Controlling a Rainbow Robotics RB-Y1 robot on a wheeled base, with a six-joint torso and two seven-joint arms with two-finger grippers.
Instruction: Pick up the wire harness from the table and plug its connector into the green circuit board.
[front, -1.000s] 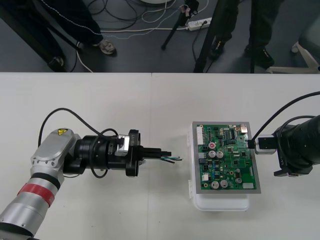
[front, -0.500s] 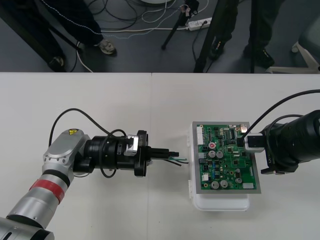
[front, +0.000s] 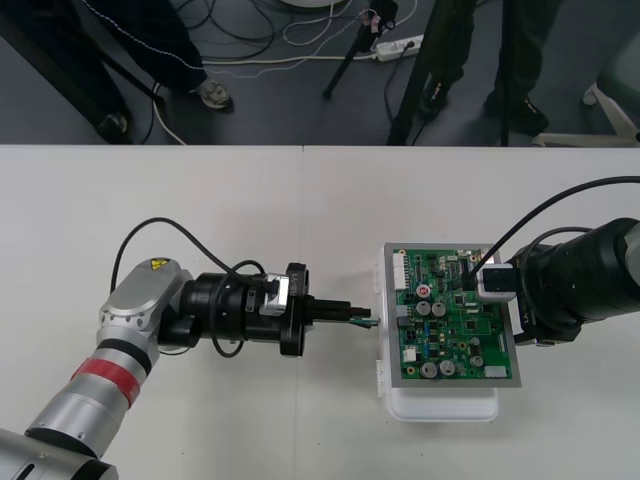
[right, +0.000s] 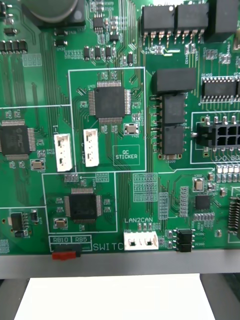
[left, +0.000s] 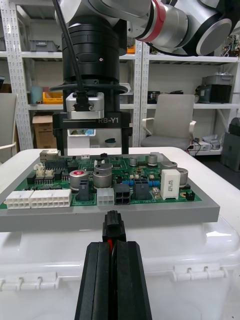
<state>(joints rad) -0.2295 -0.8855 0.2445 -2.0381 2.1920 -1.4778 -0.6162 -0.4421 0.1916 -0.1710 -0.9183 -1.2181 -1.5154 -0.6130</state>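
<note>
Front view: one left gripper (front: 352, 312), closed on one thin-wired harness (front: 362, 321), just beside one green circuit board (front: 455, 325). Right wrist view: three white sockets (right: 63, 152) on board. Left wrist view: one black plug (left: 112, 231) clamped, short of board; right gripper (left: 92, 150) spread, empty, just beyond board.

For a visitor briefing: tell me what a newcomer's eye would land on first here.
The left gripper, level above the table, is shut on the harness's black plug, aimed at the left edge of the green circuit board and just short of it. The right gripper hangs open just off the board's right edge.
</note>
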